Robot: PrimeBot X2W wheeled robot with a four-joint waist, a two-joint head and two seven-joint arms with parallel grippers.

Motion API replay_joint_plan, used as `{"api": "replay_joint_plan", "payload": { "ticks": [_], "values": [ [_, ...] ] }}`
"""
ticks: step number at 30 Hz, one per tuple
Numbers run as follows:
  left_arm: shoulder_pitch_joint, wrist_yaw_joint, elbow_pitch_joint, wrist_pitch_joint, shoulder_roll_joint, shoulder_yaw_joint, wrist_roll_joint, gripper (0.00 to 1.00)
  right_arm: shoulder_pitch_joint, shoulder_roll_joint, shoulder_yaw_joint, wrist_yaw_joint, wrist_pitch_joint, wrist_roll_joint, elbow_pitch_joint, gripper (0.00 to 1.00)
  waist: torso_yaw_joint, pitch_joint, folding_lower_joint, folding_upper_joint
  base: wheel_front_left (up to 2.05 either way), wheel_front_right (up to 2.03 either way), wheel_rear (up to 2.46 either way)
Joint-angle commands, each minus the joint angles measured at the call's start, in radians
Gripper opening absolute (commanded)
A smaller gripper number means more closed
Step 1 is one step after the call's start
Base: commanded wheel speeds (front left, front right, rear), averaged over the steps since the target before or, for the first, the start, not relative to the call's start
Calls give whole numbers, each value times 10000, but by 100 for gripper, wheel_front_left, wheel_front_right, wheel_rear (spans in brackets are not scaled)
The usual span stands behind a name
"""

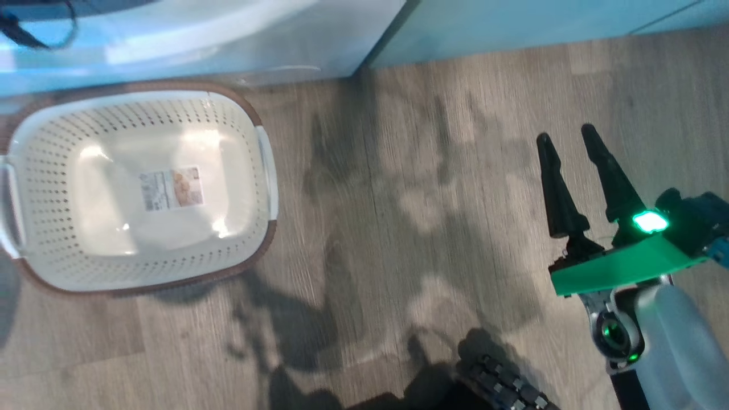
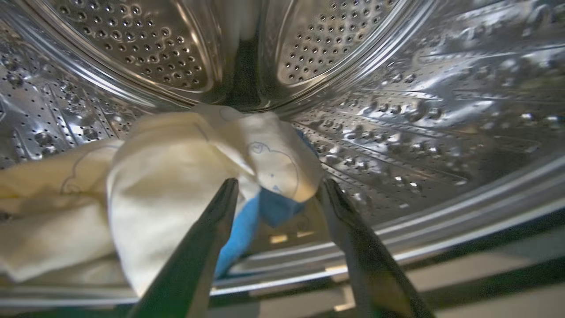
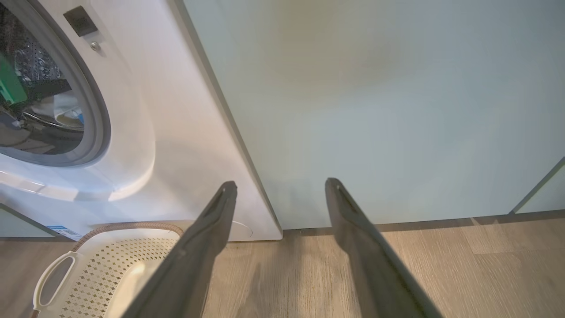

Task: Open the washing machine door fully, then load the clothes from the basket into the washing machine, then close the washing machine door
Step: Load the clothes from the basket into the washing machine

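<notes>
Inside the washing machine drum the clothes lie heaped; the basket on the floor holds nothing, so loading looks done and only closing the door is left; the left hand gapes wide at the pile, gripping nothing; the right hand hangs wide, empty.

Clothes in the drum by its front lip; basket on the floor just before the washer, cabinet right of the washer.
</notes>
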State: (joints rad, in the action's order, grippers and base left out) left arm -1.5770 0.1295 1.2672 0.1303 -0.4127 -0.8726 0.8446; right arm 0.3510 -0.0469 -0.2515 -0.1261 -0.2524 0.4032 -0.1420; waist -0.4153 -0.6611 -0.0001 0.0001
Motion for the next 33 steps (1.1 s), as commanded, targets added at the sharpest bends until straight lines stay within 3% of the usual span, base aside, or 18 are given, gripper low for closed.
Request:
{"api": "replay_joint_plan", "payload": {
  "ticks": [1,11,20,33],
  "values": [
    [-164,8,-228,115,-165,170,95,100,-296,-33,-34,-46,-94,-78,218,100,124,266,1,-1,0,0,0],
    [1815,10,-536,925,320,309,657,100,-979,-33,264,-46,-94,-369,32,100,574,1674,1,-1,0,0,0],
    [3783,4,-1093,1299,277,697,954,100,-1674,-33,675,-46,-94,-747,-88,100,1074,2907,1,-1,0,0,0],
    [7200,-1236,-4755,1313,-524,2998,-243,100,-2408,-212,1102,-46,-94,-973,-125,100,1822,4170,1,-1,0,0,0]
  ]
}}
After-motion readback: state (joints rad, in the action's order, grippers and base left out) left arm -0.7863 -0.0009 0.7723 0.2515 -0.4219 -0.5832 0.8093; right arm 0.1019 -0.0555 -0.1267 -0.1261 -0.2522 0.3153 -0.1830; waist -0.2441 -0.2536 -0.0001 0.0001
